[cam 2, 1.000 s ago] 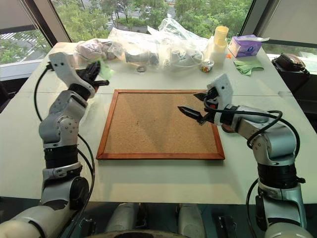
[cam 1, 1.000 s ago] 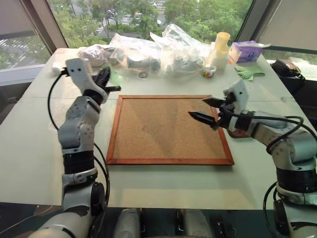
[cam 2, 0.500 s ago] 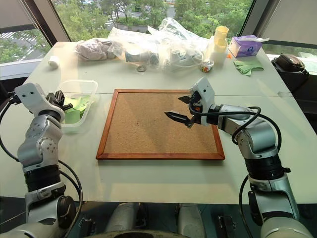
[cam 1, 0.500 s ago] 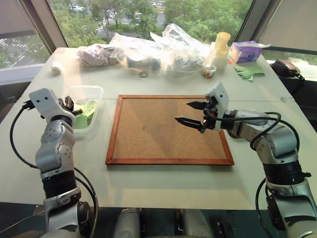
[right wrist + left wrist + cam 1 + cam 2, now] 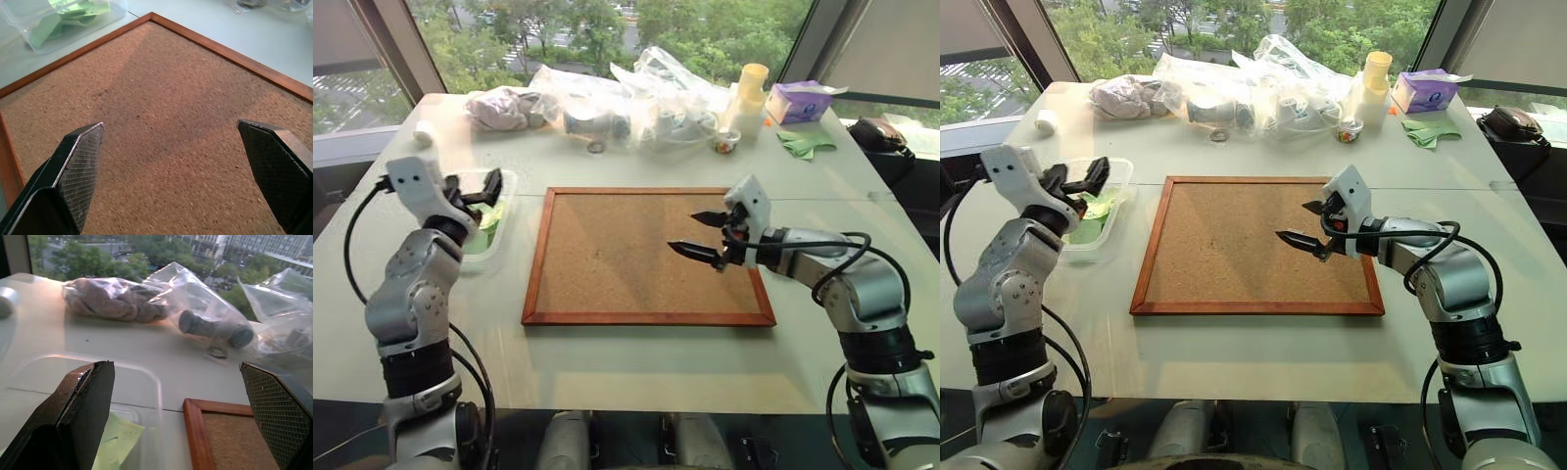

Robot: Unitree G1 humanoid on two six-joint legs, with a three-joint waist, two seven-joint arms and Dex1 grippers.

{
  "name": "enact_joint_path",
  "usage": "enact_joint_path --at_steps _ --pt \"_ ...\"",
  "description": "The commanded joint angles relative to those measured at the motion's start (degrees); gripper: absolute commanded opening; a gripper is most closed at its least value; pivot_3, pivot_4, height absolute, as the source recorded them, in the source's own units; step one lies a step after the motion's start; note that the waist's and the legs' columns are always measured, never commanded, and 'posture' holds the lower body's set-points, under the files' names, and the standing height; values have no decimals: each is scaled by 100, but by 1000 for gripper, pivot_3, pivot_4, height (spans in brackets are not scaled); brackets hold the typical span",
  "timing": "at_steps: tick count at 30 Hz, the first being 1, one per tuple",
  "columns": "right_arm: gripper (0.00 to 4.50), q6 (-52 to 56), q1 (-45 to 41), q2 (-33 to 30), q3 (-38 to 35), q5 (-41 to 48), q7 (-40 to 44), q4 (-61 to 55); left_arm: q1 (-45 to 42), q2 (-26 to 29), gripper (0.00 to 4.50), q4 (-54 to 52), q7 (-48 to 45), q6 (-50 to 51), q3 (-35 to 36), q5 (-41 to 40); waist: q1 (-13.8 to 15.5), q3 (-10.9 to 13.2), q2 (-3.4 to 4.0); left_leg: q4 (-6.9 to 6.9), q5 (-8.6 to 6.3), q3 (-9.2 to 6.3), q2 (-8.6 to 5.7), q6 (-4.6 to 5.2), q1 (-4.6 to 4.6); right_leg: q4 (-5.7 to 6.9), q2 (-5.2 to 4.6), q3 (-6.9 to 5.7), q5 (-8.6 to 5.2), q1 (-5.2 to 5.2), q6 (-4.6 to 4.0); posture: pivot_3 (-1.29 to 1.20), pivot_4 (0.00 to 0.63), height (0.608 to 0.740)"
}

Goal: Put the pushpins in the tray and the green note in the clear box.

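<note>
Since a second ago the left gripper [image 5: 478,188] has come down from the bags at the back of the worktop [image 5: 636,367] and let go of the green note [image 5: 1089,209], which now lies inside the clear box [image 5: 1114,223] at about 9 o'clock of the cork board [image 5: 646,255]. Its jaws, then pinched on the paper, are now spread wide and empty. The left forearm rises steeply from the near edge, wrist bent so the gripper points roughly level, toward 12 o'clock, over the near part of the box. In the left wrist view the note [image 5: 115,443] shows light green through the box wall, between the two fingers [image 5: 80,411].

The right gripper [image 5: 702,236] has shifted inward over the board; its jaws are spread wide, holding nothing. The right arm reaches in from 4 o'clock, forearm nearly level, the gripper angled slightly down and pointing toward 9 o'clock, over the board's right half.
</note>
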Motion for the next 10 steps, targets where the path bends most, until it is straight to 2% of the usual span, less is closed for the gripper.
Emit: enact_joint_path --at_steps 1,3,6,10 --pt "4500 -2 130 -188 -349 47 -46 -360 -101 250 4473 -498 -603 475 -206 -682 -8 0 0 0 0 0 0 0 1 0 0 0 0 0 0 0 150 740" --pt "4500 56 292 -265 -496 124 -58 -493 18 528 4473 -693 -1220 753 -524 -987 -15 1 -1 -1 1 0 1 -2 2 1 2 1 0 -2 0 0 150 740" --pt "4500 199 688 -439 -767 214 -56 -769 293 996 4473 -775 -2135 737 -1078 -1001 -13 1 0 -3 1 1 1 -3 2 0 3 0 0 -2 0 0 150 740" --pt "4500 377 1155 -587 -1010 365 -62 -1125 521 1243 4473 -627 -2733 632 -1570 -889 -7 1 -1 -3 1 2 1 -3 2 -1 3 1 -1 -1 0 0 150 740"
